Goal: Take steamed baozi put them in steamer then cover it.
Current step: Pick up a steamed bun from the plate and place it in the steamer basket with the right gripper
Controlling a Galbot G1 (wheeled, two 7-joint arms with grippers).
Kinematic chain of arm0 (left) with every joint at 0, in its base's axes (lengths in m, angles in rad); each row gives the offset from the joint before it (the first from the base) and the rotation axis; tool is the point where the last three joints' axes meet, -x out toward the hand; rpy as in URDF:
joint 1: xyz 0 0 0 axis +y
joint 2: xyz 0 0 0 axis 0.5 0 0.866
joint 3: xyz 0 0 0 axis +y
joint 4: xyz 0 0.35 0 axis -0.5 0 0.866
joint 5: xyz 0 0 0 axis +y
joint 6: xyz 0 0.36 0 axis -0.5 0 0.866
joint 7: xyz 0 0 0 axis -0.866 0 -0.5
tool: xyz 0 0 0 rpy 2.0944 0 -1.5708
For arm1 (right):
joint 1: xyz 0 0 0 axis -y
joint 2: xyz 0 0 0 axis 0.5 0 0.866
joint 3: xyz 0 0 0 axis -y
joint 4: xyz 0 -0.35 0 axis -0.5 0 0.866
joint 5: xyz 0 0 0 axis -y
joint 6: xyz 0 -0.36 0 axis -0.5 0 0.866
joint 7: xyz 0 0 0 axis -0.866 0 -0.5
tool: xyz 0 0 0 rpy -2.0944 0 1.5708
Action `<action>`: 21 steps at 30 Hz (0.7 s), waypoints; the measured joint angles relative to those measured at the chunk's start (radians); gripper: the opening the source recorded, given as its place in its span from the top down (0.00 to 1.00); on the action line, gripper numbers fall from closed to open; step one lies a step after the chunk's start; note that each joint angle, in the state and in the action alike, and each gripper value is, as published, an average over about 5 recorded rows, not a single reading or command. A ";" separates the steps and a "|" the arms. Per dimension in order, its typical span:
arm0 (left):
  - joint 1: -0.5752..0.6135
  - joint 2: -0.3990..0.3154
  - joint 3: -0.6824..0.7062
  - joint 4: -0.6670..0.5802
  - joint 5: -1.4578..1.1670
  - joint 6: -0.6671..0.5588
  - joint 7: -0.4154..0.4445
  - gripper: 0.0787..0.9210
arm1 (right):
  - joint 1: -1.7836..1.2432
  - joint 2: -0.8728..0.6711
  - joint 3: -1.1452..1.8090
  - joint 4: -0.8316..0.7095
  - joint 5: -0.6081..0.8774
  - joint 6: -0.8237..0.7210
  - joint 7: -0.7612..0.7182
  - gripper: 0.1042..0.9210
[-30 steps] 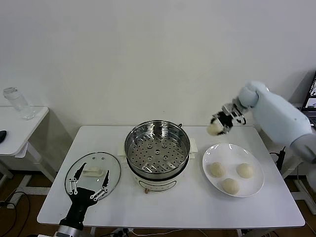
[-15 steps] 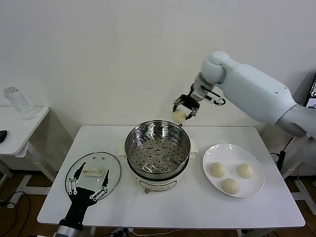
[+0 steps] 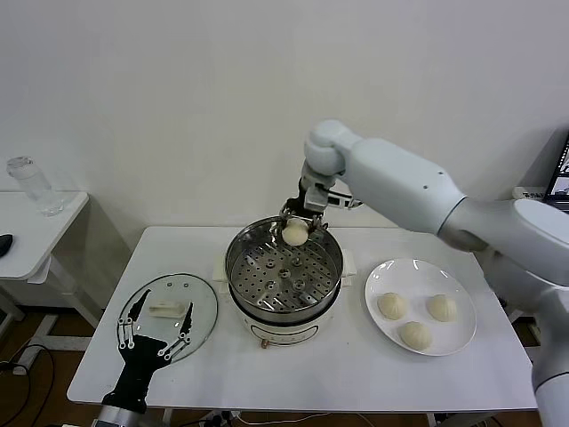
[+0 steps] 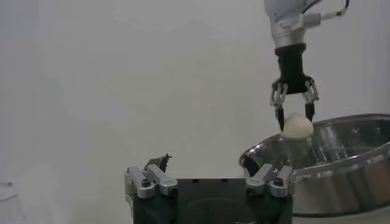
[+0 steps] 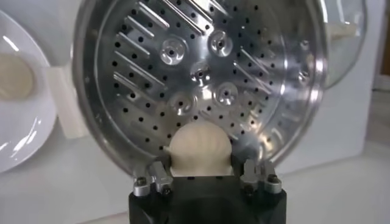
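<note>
- Baozi sits clamped in my right tool, held over the far rim of the steamer; the wrist view shows the perforated floor directly beneath it and nothing in it yet.
- Three more baozi wait on the white plate, beside the steamer on my right.
- My left tool hovers with its fingers spread wide, holding nothing, high above the glass cover, which lies flat on the tabletop to the steamer's left.
- Risk, as I judge it: the bun hangs close to the back rim, so a release here could clip the wall and roll, or crowd the space the other three need.
- Soft dough may stick to a finger on opening and lift back out.
- Squeezing harder could dent it.
- The surface is a plain white tabletop against a bare white wall; a smaller side table carries a clear glass jar off to my left.
</note>
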 measured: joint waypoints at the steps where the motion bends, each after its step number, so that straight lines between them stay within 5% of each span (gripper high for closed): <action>1: 0.000 0.000 -0.001 0.000 0.000 -0.001 0.000 0.12 | -0.006 0.008 0.002 -0.008 -0.010 0.002 0.002 0.31; 15: -0.001 -0.003 -0.007 0.001 -0.002 -0.010 -0.002 0.12 | -0.061 0.079 0.012 -0.070 -0.094 0.024 0.018 0.30; 21: -0.003 -0.003 -0.008 0.002 -0.003 -0.011 -0.003 0.12 | -0.065 0.087 0.015 -0.076 -0.106 0.027 0.024 0.17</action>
